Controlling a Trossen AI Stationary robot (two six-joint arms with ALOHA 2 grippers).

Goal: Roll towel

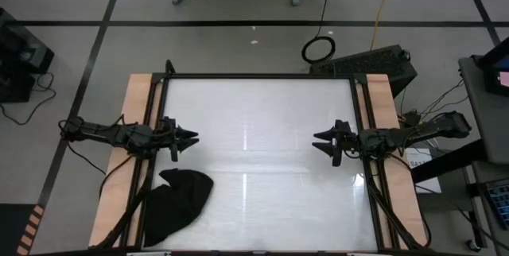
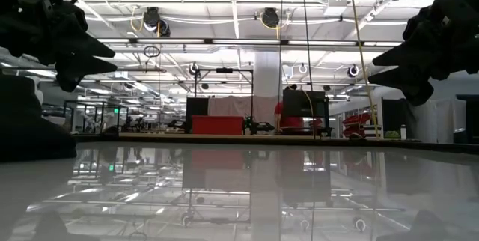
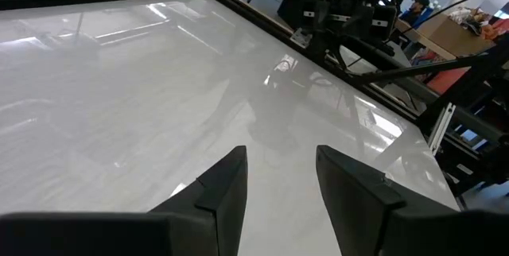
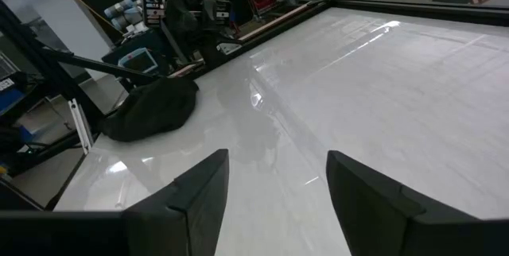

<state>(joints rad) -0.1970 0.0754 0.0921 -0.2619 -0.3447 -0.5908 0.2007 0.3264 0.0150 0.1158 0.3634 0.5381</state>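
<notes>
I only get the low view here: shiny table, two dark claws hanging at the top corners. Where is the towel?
Observer: The black towel lies crumpled in a heap at the table's near left corner, below the left gripper.
Operator: Is either claw holding it?
Observer: No. Both are open and empty; the right gripper hangs over the right side, far from the towel.
Operator: Is the towel spread flat anywhere?
Observer: No, the right wrist view shows it bunched into a mound, partly over the table's edge.
</notes>
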